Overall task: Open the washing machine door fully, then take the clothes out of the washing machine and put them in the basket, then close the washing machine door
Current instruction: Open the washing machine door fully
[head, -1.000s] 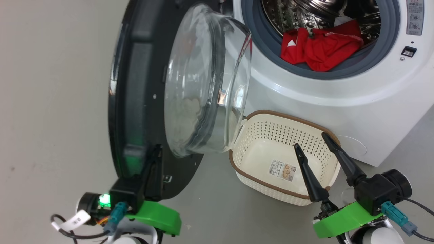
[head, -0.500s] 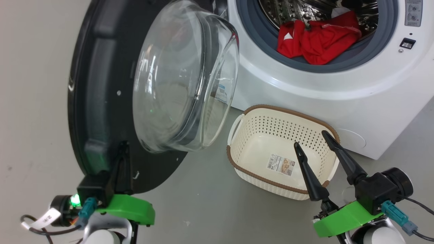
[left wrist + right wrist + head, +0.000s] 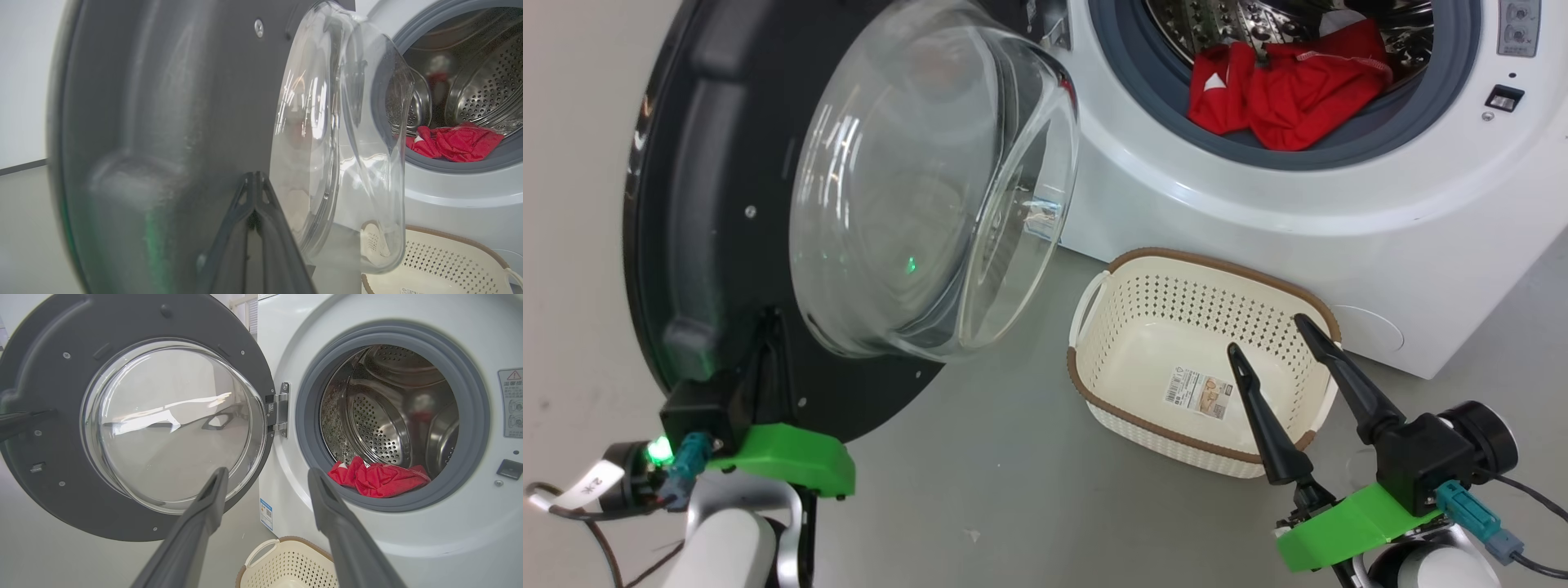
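- Currently my left claw (image 3: 769, 327) is pressed together. Its tips rest against the dark inner face of the door (image 3: 703, 212), low near the rim, at the lower left of the head view.
- My right claw (image 3: 1266, 335) stands spread wide at the lower right and pinches nothing. Its fingers hang over the right end of the basket (image 3: 1201, 265).
- I see the door swung open across the left half of the frame, its glass bowl (image 3: 931, 188) bulging toward the machine (image 3: 1258, 220).
- My right wrist view shows the hinge (image 3: 283, 409) between the door and the opening.
- I find the clothes (image 3: 1282, 90) at the top right, a red heap at the front of the drum (image 3: 380, 428), lying on the lower lip of the gasket (image 3: 476, 416).
- Right of centre, the basket sits on the floor (image 3: 1013, 490) just in front of the machine, a paper label (image 3: 1196, 392) on its bottom.
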